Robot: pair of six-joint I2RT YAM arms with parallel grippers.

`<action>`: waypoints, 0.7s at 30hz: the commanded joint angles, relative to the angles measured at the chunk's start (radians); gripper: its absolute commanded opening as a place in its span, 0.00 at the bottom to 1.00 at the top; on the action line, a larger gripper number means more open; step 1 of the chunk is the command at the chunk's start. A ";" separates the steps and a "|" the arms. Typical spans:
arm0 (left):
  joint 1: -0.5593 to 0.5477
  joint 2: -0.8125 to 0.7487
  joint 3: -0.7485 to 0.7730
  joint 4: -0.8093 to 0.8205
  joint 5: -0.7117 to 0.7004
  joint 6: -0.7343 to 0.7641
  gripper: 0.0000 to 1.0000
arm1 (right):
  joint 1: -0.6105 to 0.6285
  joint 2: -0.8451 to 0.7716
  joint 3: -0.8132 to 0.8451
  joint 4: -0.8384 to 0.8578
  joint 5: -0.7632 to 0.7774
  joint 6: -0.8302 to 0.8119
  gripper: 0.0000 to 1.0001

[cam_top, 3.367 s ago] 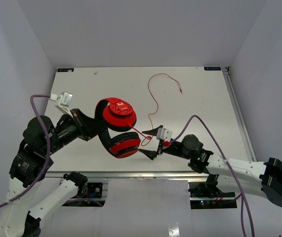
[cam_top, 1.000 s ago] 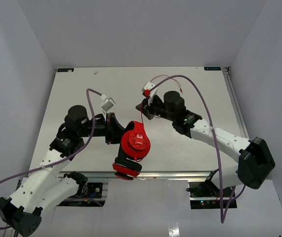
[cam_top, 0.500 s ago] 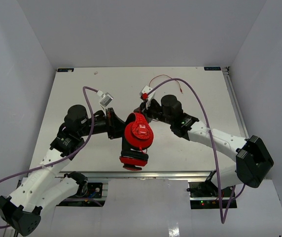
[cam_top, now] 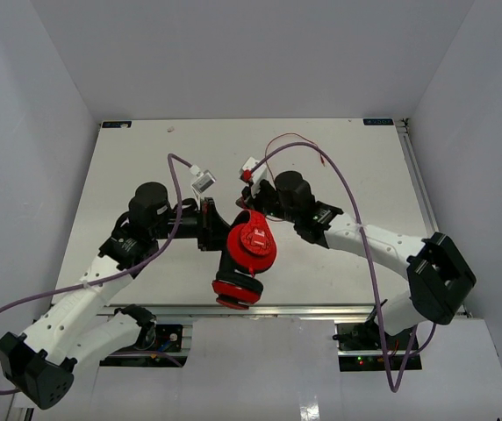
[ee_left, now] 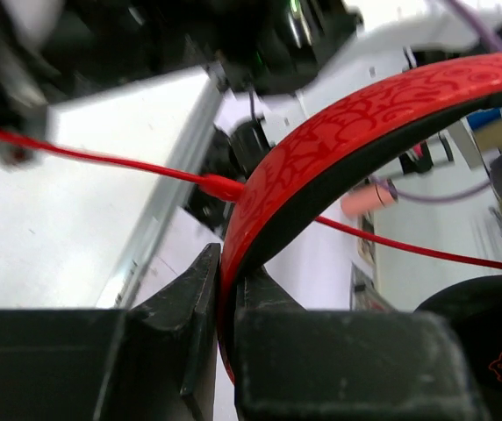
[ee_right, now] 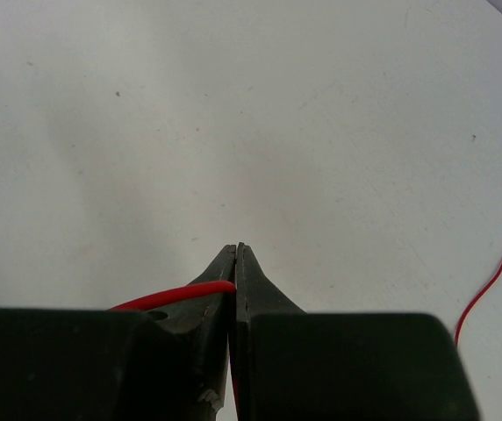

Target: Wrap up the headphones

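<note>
Headphones turned upright since earlier; left jaws clamp headband, right jaws pinch cable.

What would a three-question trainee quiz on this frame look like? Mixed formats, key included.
1. True or false: the left gripper is clamped on the headband.
2. The right gripper pinches: A) an earcup, B) the red cable, C) nothing.
3. Fill in: the cable's free end lies on the ____.

Key: 1 true; 2 B; 3 table.
</note>
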 commanded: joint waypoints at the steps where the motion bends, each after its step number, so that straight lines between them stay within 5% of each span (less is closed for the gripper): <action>1: -0.055 0.039 0.014 -0.193 0.100 0.131 0.00 | -0.076 0.055 0.185 -0.150 0.058 -0.053 0.08; 5: -0.122 0.094 0.021 -0.289 -0.005 0.188 0.00 | -0.133 0.094 0.359 -0.293 0.080 -0.075 0.08; 11: -0.207 0.231 0.098 -0.503 -0.445 0.273 0.00 | -0.138 0.077 0.571 -0.554 0.175 -0.112 0.08; 21: -0.208 0.371 0.143 -0.641 -1.002 0.212 0.00 | -0.136 -0.041 0.614 -0.798 0.156 -0.056 0.08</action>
